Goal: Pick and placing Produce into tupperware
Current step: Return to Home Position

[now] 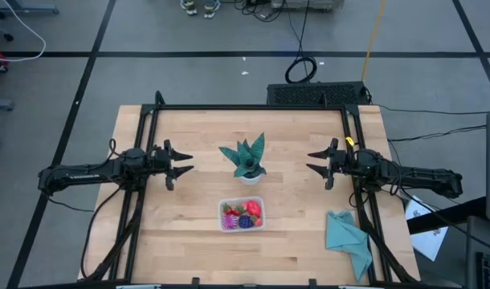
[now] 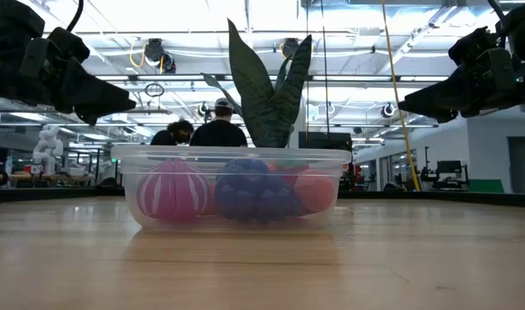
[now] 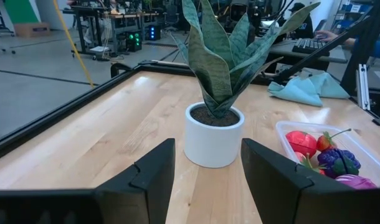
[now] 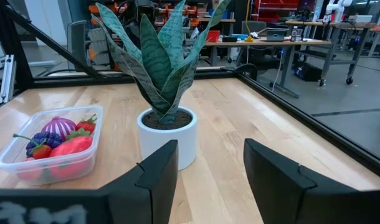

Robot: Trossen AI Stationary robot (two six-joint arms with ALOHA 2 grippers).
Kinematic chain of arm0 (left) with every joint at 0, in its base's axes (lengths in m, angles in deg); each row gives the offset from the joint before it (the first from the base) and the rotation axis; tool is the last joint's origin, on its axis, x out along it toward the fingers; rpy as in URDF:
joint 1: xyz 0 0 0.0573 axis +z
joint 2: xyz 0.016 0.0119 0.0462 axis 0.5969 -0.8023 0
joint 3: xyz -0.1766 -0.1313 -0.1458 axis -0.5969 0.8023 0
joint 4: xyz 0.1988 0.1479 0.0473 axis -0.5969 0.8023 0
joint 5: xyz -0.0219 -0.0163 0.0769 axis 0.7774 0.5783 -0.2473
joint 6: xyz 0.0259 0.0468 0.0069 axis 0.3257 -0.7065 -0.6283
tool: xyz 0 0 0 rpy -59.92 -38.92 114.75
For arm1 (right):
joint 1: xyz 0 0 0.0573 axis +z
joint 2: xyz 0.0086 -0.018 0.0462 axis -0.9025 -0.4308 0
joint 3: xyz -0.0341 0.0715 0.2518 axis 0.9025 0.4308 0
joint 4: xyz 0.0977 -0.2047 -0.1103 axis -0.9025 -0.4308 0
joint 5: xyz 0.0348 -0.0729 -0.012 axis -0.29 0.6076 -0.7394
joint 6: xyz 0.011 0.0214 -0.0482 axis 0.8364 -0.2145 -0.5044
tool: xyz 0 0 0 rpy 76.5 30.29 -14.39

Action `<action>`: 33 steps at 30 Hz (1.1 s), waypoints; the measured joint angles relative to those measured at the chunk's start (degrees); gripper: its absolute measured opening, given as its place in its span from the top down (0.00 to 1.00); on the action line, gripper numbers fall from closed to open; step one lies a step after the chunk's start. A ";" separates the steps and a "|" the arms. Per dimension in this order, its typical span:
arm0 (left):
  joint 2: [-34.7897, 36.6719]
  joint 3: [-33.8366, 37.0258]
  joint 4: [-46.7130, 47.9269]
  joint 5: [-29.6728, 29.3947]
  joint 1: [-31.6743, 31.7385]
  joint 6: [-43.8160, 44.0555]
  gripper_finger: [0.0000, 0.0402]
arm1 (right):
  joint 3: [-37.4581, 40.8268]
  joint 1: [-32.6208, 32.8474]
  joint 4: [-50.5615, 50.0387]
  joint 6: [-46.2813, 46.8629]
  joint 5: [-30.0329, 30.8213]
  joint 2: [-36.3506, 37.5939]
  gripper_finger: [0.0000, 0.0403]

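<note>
The clear tupperware [image 1: 242,215] sits on the table's near middle, and the produce lies inside it: a pink-purple ball [image 2: 172,190], a dark purple piece [image 2: 250,191], a larger red piece [image 4: 68,151] and strawberries [image 3: 327,141]. My left gripper [image 1: 183,163] is open and hovers over the table's left side, pointing at the potted plant. My right gripper [image 1: 316,161] is open and hovers over the right side, also pointing at the plant. Neither one reaches the container.
A teal spiky plant in a white pot [image 1: 249,163] stands mid-table between the grippers, just beyond the container. A teal cloth [image 1: 347,238] lies crumpled at the near right corner. A black frame rims the table. People sit in the room behind [image 2: 219,127].
</note>
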 joint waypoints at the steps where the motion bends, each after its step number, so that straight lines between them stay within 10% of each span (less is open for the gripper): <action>1: 0.00 0.00 0.00 0.00 -0.01 0.00 0.54 | 0.00 0.00 0.00 0.00 0.00 0.00 0.58; 33: 0.00 -0.02 0.00 0.02 0.00 0.00 0.54 | 0.00 0.01 0.00 0.00 0.00 0.02 0.58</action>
